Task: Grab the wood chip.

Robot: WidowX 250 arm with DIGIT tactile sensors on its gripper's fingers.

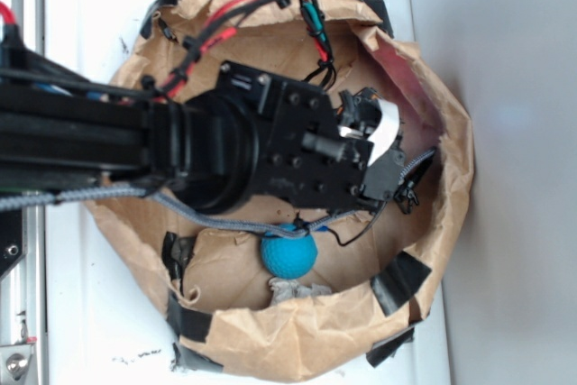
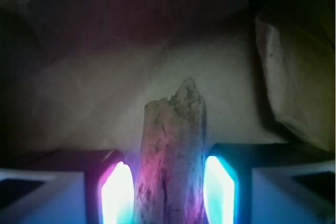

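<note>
In the wrist view the wood chip [image 2: 173,145] is a rough brown sliver with dark grain streaks and a jagged tip pointing away from me. It lies lengthwise between my two glowing pads, pink on the left [image 2: 118,195] and cyan on the right [image 2: 218,192]. Both pads press against its sides, so my gripper [image 2: 168,187] is shut on it. In the exterior view the gripper [image 1: 383,146] reaches down into the right half of the brown paper bowl [image 1: 455,178], and the arm hides the chip.
A blue dimpled ball [image 1: 288,252] and a small grey-white wad [image 1: 293,291] lie at the bowl's near wall, below the arm. Black tape patches [image 1: 401,279] hold the paper rim. A folded paper wall [image 2: 296,77] rises close on the right.
</note>
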